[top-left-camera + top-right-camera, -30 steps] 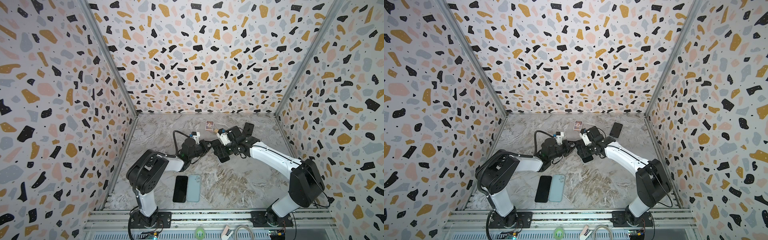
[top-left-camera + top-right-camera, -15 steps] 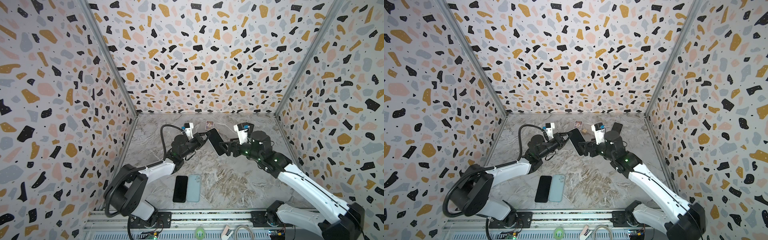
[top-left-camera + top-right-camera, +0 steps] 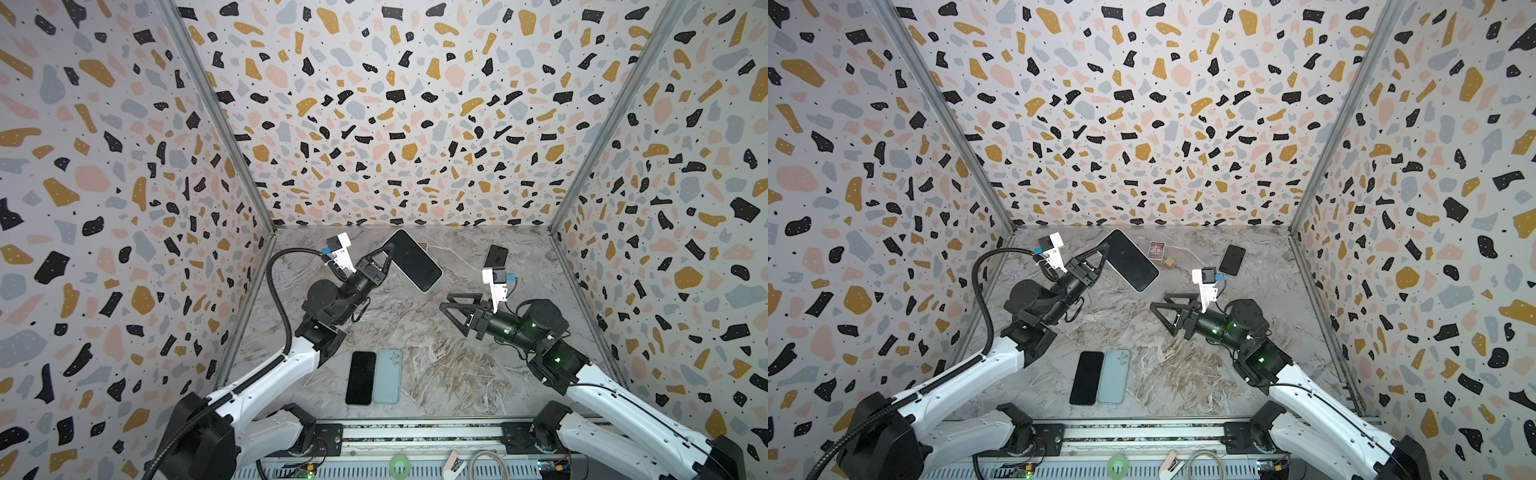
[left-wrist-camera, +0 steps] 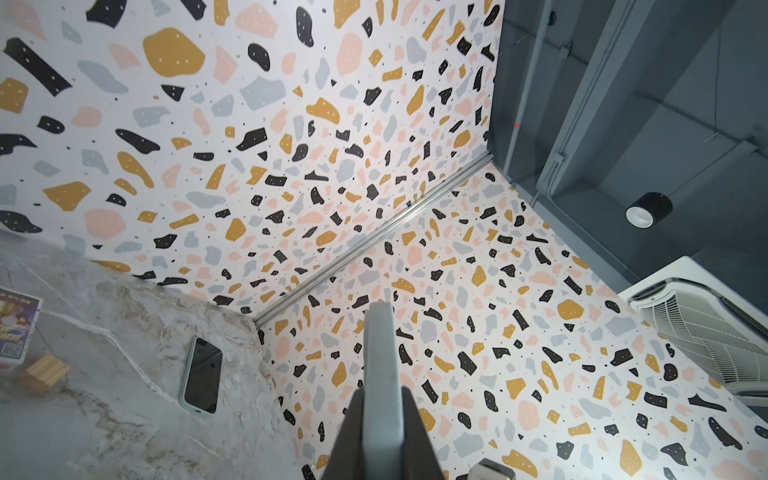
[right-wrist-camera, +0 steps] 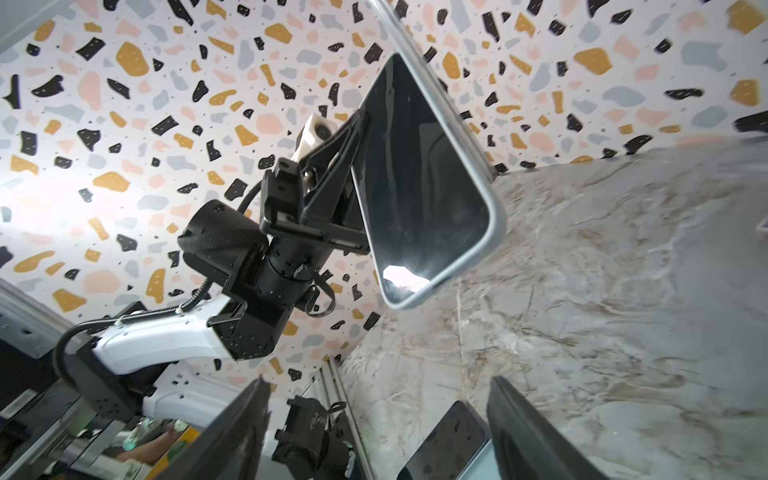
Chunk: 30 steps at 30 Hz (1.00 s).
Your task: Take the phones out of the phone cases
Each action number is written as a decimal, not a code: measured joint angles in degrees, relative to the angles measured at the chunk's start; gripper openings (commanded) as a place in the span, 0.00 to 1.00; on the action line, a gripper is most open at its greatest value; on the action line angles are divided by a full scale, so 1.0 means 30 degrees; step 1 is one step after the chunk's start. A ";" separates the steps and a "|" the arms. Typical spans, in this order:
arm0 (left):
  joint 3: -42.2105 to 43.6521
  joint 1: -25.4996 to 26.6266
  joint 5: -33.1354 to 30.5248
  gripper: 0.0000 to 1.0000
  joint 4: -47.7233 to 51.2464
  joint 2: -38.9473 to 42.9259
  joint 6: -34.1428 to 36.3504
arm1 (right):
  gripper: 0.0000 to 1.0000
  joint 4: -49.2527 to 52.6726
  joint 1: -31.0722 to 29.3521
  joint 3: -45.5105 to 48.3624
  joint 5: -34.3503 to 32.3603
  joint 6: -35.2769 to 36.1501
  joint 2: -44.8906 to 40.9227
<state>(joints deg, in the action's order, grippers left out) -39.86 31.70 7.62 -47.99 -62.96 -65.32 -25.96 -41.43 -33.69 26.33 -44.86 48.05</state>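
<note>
Left pincer (image 3: 386,253) pinches one edge of the phone (image 3: 413,259), aloft near the counter's (image 3: 415,332) far edge. Right pincer (image 3: 451,309) hangs spread, empty. I fear peeling the phone case (image 5: 496,216) could twist everything loose.

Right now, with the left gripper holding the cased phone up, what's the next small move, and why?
Probably bring the right gripper to the free end of the cased phone: the left gripper clamps it aloft, the right is open and apart.
</note>
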 measured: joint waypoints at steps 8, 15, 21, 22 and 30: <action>0.0780 0.0000 -0.0896 0.00 -0.0576 0.1297 -0.1982 | 0.70 -0.5311 -0.2208 0.0554 0.0102 -0.0357 0.1821; 0.2106 0.0007 -0.0925 0.00 -0.1610 0.1304 -0.4073 | 0.61 -0.8021 -0.2827 0.0969 -0.0117 -0.0386 0.3016; 0.2259 0.0007 -0.1056 0.00 -0.2098 0.1647 -0.4889 | 0.58 -0.9100 -0.2914 0.0969 -0.0466 -0.0423 0.3708; 0.2317 0.0000 -0.1107 0.00 -0.2186 0.1800 -0.4983 | 0.57 -0.9245 -0.2914 0.0976 -0.0510 -0.0466 0.3825; 0.2572 0.0007 -0.1304 0.00 -0.2499 0.2463 -0.5136 | 0.58 -1.0681 -0.2951 0.1275 -0.0852 -0.0801 0.4612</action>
<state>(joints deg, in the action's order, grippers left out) -32.14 31.73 3.70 -55.48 -55.57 -80.73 -58.00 -50.28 -29.87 23.77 -47.27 61.89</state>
